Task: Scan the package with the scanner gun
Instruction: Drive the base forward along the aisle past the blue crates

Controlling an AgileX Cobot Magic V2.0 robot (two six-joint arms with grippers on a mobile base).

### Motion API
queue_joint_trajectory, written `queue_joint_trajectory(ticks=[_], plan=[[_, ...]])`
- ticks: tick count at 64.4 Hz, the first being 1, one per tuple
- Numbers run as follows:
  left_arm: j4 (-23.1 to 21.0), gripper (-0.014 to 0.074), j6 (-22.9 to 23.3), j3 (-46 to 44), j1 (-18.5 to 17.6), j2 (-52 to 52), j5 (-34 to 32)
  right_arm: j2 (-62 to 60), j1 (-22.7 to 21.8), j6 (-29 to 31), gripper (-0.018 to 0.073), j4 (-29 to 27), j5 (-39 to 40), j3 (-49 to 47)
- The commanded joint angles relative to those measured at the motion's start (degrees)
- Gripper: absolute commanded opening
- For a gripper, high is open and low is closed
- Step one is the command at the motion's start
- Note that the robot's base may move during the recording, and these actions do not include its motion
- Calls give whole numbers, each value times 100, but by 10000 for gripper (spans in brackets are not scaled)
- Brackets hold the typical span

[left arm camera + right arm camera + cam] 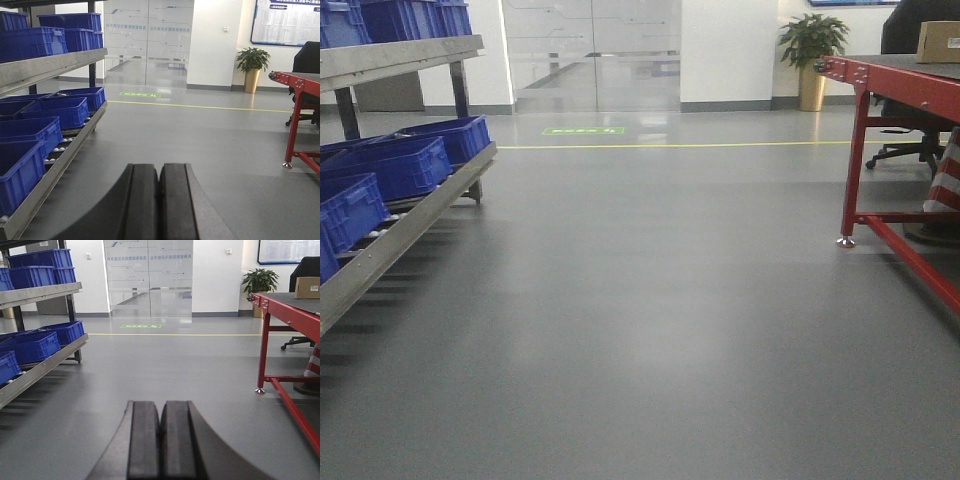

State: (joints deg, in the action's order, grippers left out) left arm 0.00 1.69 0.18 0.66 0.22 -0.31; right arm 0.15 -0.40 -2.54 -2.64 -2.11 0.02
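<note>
The left gripper (pixel 159 202) is seen closed at the near edge of the left wrist view: its two black pads (pixel 142 205) are pressed flat together and nothing is held between them. The right gripper (pixel 160 440) is closed in the same way in the right wrist view, with its pads touching and nothing gripped. Both are held above the bare grey floor (pixel 640 300) and pointed toward the far wall.

The package (pixel 307 287) is found far to the right, set on top of the red table (pixel 900 85) near its far end. It is a tan cardboard box, and a small white label can be made out on the face turned toward the cameras. It is well apart from both grippers.

On the left, a metal rack (pixel 410 215) is loaded with blue crates (pixel 395 165) on its sloping lower shelf and on the shelf above. At the far side, glass doors (pixel 595 50) are seen, with a yellow line (pixel 670 146) and a green marking (pixel 583 131) on the floor before them. A potted plant (pixel 811 55) is placed against the far wall, just left of the table.
</note>
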Motion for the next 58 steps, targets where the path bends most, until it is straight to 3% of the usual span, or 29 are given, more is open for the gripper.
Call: queue_joint_trajectory(ticks=[1,58], plan=[[37,-111,11,-18,29,-22,-116,-15,13,3,-169,46,82,-2],[37,-111,11,-18,29,-22,-116,-15,13,3,-169,46,82,-2]])
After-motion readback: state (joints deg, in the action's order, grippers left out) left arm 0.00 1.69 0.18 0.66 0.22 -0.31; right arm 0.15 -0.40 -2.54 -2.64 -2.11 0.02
